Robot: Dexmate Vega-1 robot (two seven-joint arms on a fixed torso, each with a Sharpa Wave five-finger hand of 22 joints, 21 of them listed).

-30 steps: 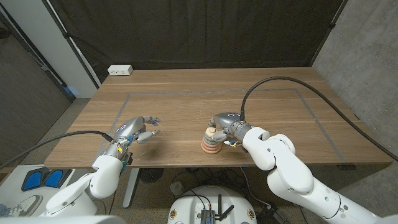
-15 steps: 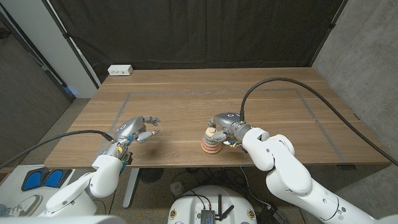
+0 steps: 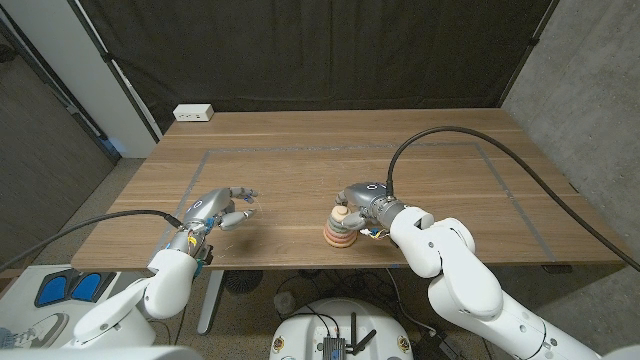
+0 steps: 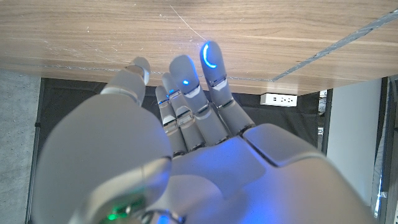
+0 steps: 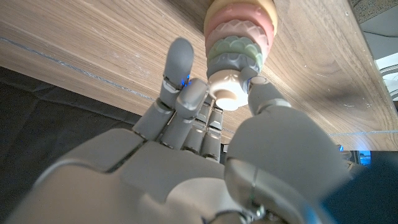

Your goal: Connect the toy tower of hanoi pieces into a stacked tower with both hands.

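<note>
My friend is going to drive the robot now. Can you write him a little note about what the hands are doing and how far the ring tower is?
Right hand: fingers around the cream top piece of the ring tower, apparently pinching it.
Left hand: fingers apart, holding nothing, well away from the tower.
Tower: stands upright near the table's front edge.
Done: rings look stacked, cream piece on top.
Left: probably just seat the top piece and let go.

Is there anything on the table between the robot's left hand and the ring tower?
No. In the head view, only bare wood lies between the left hand and the tower.
</note>
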